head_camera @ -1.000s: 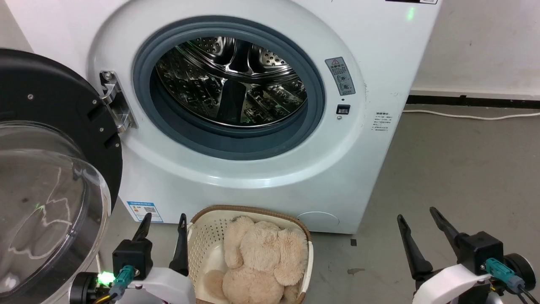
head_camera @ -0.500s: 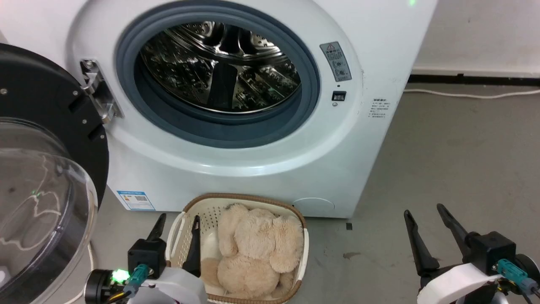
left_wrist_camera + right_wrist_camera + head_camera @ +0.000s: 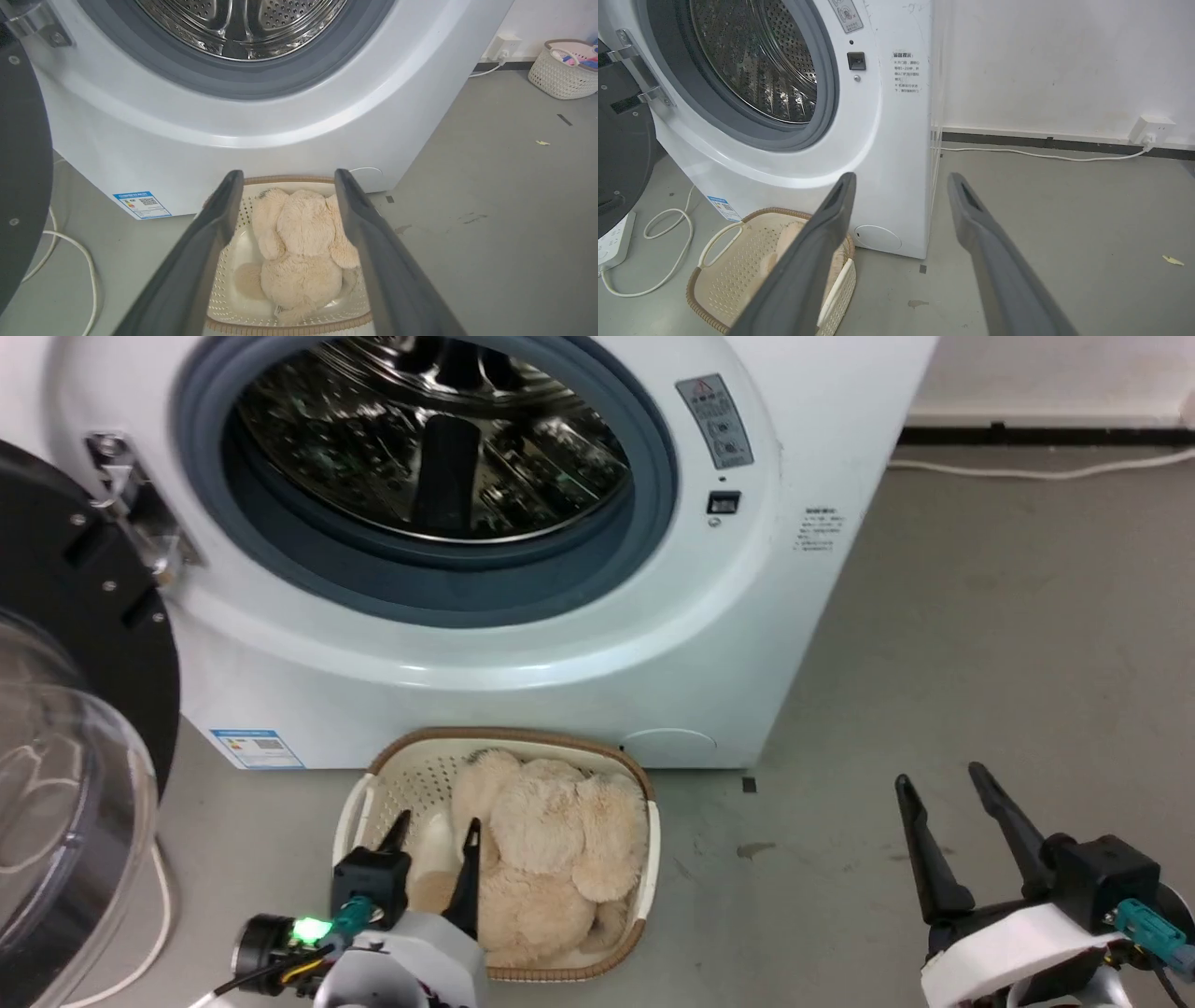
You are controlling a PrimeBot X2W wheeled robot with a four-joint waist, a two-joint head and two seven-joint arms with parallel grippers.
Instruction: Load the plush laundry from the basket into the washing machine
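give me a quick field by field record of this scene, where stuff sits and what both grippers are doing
washing machine: front loader, porthole open
drum: no laundry seen inside
door: swung open to the left
basket: on the floor just in front of the machine, below the porthole
plush laundry: lying in the basket, not yet loaded
left gripper: open, over the basket's near left part, holding nothing
right gripper: open, over bare floor to the right, holding nothing
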